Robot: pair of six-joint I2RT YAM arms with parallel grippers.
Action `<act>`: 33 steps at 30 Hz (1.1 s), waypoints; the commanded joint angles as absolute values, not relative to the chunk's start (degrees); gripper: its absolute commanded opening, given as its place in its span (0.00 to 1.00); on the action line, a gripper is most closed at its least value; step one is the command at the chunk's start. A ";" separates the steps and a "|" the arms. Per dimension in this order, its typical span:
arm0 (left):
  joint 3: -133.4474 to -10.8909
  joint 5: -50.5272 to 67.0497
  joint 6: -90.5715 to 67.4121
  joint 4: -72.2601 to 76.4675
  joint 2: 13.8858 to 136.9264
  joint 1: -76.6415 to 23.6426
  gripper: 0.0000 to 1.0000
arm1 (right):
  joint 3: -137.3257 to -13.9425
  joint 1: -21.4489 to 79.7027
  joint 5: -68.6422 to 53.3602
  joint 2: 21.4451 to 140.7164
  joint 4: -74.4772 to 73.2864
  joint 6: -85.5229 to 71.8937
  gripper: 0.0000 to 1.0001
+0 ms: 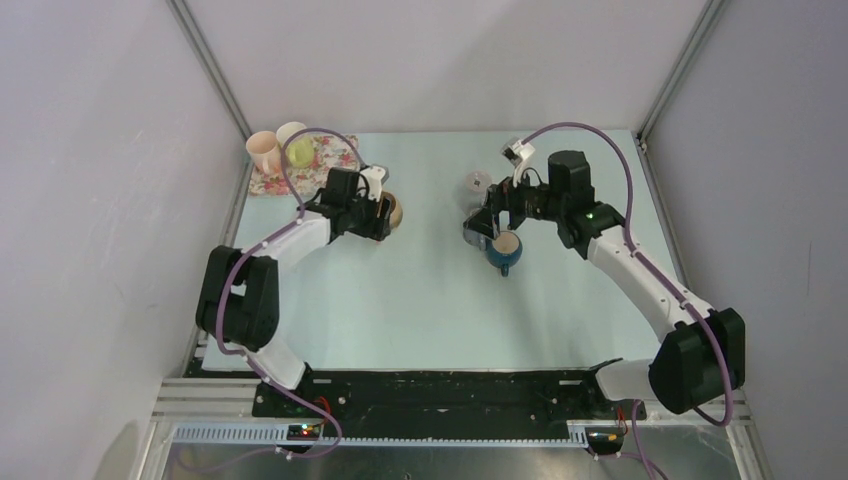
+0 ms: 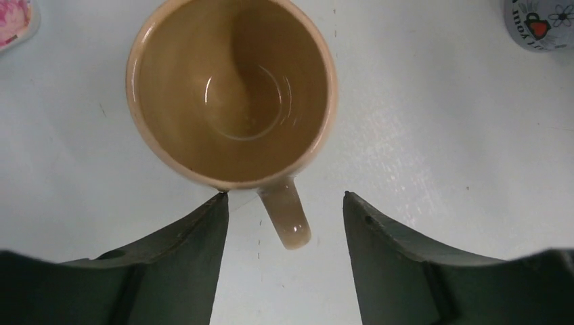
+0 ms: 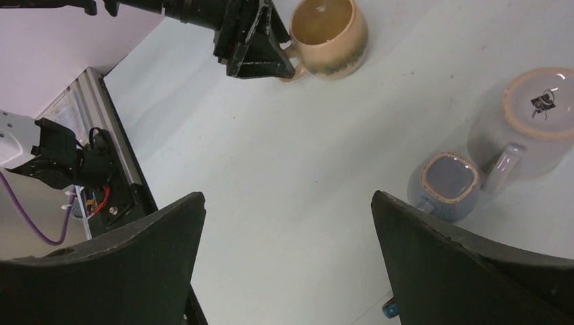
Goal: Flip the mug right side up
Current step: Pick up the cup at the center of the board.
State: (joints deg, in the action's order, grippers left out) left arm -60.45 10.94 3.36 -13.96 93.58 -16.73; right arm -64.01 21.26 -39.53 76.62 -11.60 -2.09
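A tan mug stands mouth up on the table, its inside showing in the left wrist view. Its handle points back between the fingers of my left gripper. The jaws stand open around the handle with a gap on each side, and the left fingertip meets the mug's rim. A pale grey mug sits upside down, base up, beside a blue mug that is also upside down. My right gripper hangs open and empty above the bare table, near those two mugs.
A floral tray with cups and a yellow-green thing sits at the back left corner. White enclosure walls close in the table on three sides. The arm bases and a black rail line the near edge.
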 commanded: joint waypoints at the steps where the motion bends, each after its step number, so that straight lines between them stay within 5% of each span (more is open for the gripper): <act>1: -63.74 9.66 1.41 -14.20 95.85 -17.38 0.65 | -63.03 21.27 -40.36 73.29 -7.10 -3.17 0.99; 10: -65.61 9.18 0.73 -16.90 98.20 -18.42 0.67 | -59.39 21.25 -40.36 69.36 -3.89 -3.06 0.99; 16: -67.18 8.36 1.02 -18.70 99.42 -18.88 0.51 | -58.11 21.21 -40.29 69.02 -3.85 -2.16 0.99; 21: -68.80 7.43 2.38 -20.17 99.27 -18.90 0.10 | -57.49 20.43 -40.27 70.07 -5.50 -0.60 0.99; 23: -69.76 6.79 3.34 -20.57 98.84 -18.85 0.01 | -56.84 19.47 -41.14 70.21 -4.88 -1.05 0.99; 33: -82.74 5.80 5.31 -21.82 96.88 -13.85 0.00 | -52.68 15.16 -43.18 68.02 -0.69 -2.31 0.99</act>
